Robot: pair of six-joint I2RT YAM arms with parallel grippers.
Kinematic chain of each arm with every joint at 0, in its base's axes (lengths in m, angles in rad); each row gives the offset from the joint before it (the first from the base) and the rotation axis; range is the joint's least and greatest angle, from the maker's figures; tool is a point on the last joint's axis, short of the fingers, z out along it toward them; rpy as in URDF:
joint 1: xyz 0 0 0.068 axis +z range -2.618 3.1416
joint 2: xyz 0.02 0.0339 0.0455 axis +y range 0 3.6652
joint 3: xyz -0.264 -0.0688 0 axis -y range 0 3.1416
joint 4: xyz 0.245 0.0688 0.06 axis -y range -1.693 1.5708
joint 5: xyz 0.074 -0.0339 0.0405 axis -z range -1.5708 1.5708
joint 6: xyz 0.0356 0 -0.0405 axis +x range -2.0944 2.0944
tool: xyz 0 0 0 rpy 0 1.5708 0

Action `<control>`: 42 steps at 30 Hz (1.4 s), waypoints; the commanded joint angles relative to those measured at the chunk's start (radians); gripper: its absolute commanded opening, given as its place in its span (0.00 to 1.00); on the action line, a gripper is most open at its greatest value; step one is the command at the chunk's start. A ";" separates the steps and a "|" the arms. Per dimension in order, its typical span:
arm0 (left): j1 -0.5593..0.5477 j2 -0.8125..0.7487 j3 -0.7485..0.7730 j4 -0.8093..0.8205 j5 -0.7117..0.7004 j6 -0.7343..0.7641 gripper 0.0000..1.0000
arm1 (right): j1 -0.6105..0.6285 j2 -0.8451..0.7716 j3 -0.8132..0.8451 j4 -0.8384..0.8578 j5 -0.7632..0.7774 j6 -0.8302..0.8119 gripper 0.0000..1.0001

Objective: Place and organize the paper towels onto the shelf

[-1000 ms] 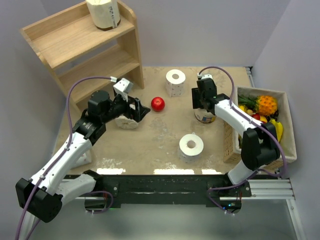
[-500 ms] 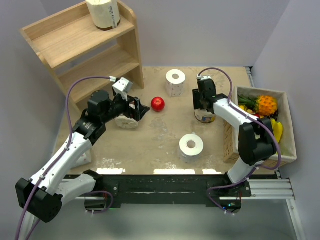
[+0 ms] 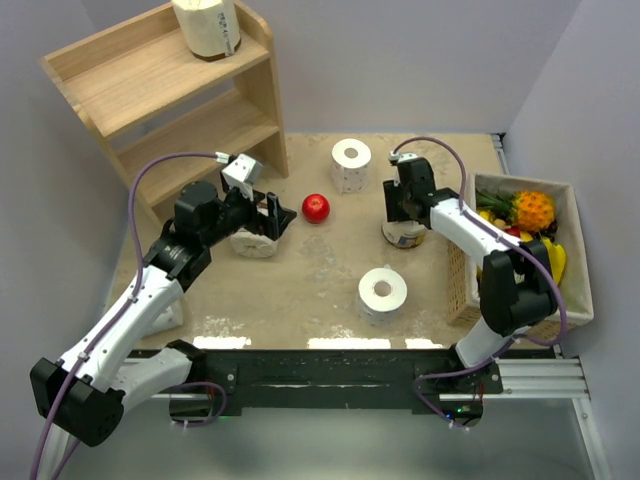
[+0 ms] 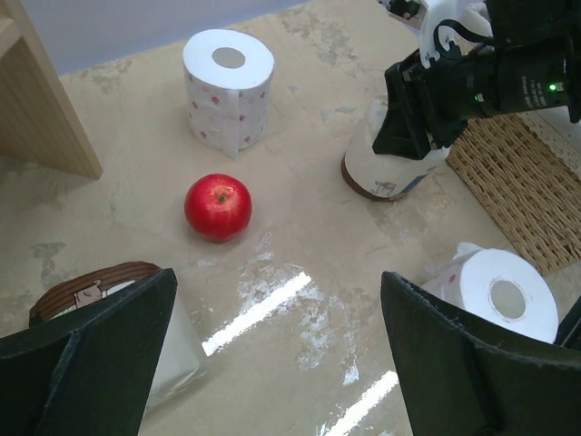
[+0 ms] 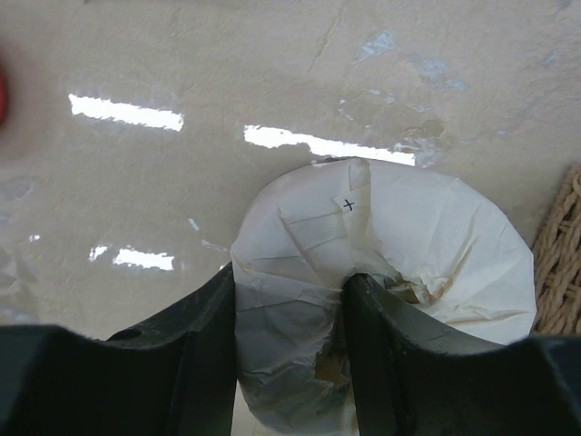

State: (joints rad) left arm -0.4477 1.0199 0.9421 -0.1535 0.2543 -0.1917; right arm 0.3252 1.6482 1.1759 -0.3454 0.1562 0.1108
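A cream-wrapped roll (image 5: pixel 408 236) stands on the mottled beige bench (image 3: pixel 320 265) beside the wicker basket (image 3: pixel 462 295), its crumpled top pinched in the right hand (image 5: pixel 290 313). The left hand (image 4: pixel 281 363) gapes wide, one finger half hiding a 2nd wrapped roll (image 4: pixel 100 289). On the wooden shelf (image 3: pixel 170 95), a 3rd wrapped roll (image 3: pixel 207 30) is cut off by the frame. Pale grey walls (image 3: pixel 400 60) enclose the bench.

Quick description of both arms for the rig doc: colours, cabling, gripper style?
They're a matching pair. The left arm and right arm have white link shells and black joint housings. A purple cable loops loosely along each. The left gripper and right gripper are black, with two broad flat fingers. A green LED is lit on the right wrist.
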 commanded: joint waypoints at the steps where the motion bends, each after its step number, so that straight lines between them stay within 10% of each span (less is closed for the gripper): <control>1: -0.002 -0.040 0.012 0.022 -0.064 0.017 1.00 | 0.099 -0.091 0.016 -0.015 -0.046 0.012 0.46; 26: 0.015 -0.261 -0.059 0.065 -0.480 -0.040 0.99 | 0.653 0.131 0.218 -0.055 0.180 0.245 0.45; 42: -0.022 -0.152 0.037 -0.063 -0.613 0.012 1.00 | 0.661 -0.155 0.136 -0.058 0.069 0.239 0.89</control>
State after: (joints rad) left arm -0.4404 0.8291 0.9142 -0.1970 -0.3099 -0.2169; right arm 0.9867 1.6138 1.3464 -0.4187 0.2222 0.3416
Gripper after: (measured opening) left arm 0.997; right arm 0.863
